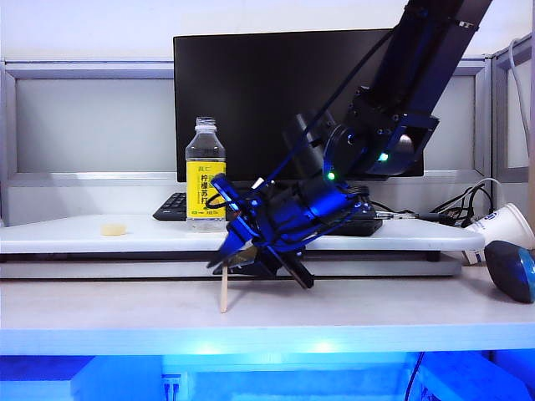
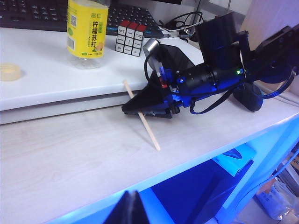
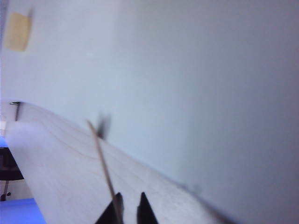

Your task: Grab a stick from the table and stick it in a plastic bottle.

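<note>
The stick (image 1: 223, 291) is thin and pale. It stands steeply tilted, its lower end on the table (image 1: 376, 313) in front of the raised white shelf board. My right gripper (image 1: 232, 261) reaches across to the left of centre and is closing on the stick's upper part. In the right wrist view the stick (image 3: 100, 154) runs out along one finger of the right gripper (image 3: 131, 201). The plastic bottle (image 1: 206, 175), clear with a yellow label, stands uncapped on the shelf behind. My left gripper (image 2: 132, 207) is shut and empty, off the table's front edge.
A tape roll (image 1: 113, 227) lies on the shelf at the left. A Rubik's cube (image 2: 131, 37) and a keyboard (image 2: 28, 11) sit near the bottle. A tipped white paper cup (image 1: 501, 224), a dark mouse (image 1: 510, 269) and cables lie at the right. A monitor (image 1: 251, 92) stands behind.
</note>
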